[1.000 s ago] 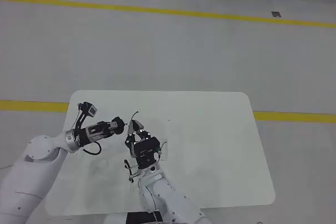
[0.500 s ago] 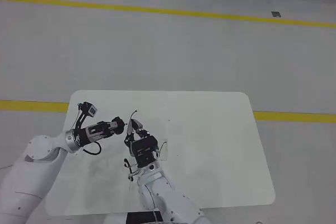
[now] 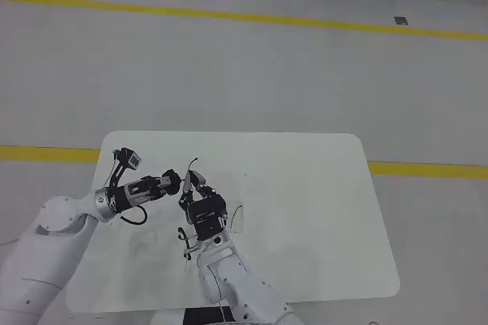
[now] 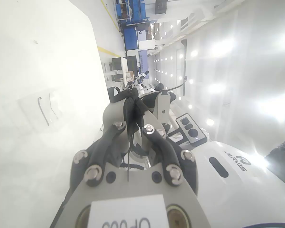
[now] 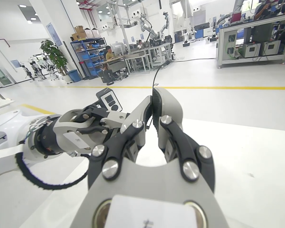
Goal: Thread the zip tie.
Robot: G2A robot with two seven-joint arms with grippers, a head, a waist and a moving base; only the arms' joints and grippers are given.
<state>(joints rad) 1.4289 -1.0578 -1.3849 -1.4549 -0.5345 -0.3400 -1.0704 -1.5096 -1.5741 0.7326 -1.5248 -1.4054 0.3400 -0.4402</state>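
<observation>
Fingers (image 5: 167, 106) of the right tool (image 5: 152, 101) are pressed together on the zip tie (image 5: 154, 79). They grip it low on its length, so the free end rises from between the tips in a thin black curve. Just beside the right tool, tip close to tip and raised off the counter (image 3: 309, 203), the left tool (image 4: 133, 100) is closed as well. A thin black strip runs back between its dark pads (image 4: 139, 111) toward the wrist. It seems to be the same tie, though where it meets the right tool's grip is hidden behind the fingers. Seen from above, the left arm lies across the counter to one side of the right tool. Near the right tool, on the side away from the left tool, two loose black strips (image 4: 44, 112) lie flat on the counter inside a faint clear rectangle. Well beyond the right tool, past the counter's far edge, a yellow line (image 3: 439, 170) crosses the pale floor.
</observation>
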